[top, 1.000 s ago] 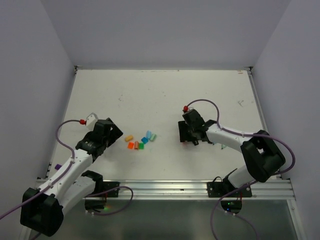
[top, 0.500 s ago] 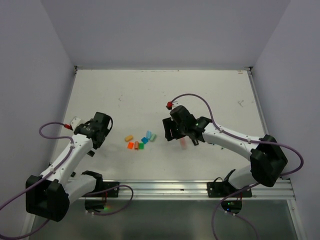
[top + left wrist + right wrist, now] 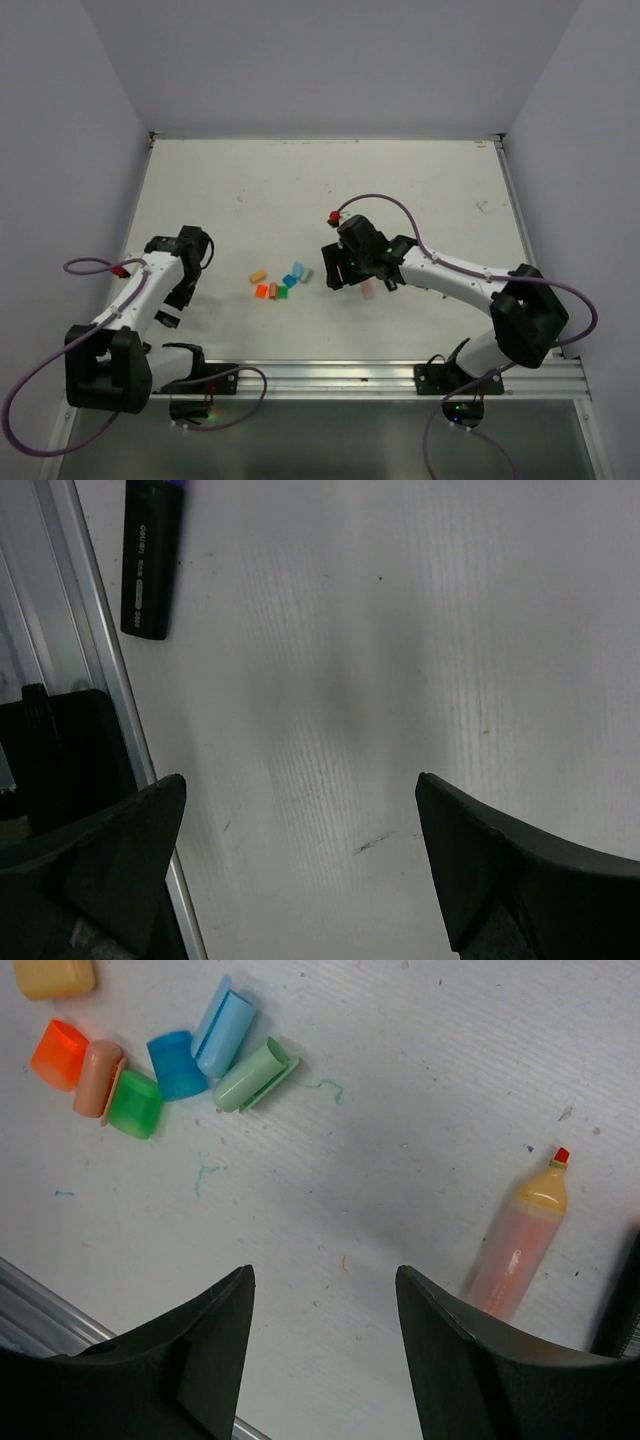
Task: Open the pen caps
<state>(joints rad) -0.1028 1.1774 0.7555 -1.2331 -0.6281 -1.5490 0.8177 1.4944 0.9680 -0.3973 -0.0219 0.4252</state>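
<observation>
Left pincer (image 3: pixel 300 805) gapes empty over the bench (image 3: pixel 420 630). Right pincer (image 3: pixel 325 1295) (apart too, empty) hangs between pen caps (image 3: pixel 175 1060) and uncapped peach marker (image 3: pixel 515 1245).

Bare tabletop (image 3: pixel 400 1180) lies between the pen caps (image 3: pixel 165 1055) and the peach marker (image 3: pixel 515 1240), under the right claw (image 3: pixel 322 1285). A black marker (image 3: pixel 150 565) lies ahead of the left claw (image 3: pixel 297 790), beside the edge rail (image 3: pixel 100 680).

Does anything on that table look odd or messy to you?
A pale orange marker lies uncapped, tip bare, away from the loose caps huddled in a cluster. The white table carries faint ink scribbles. Nothing looks spilled or broken.
</observation>
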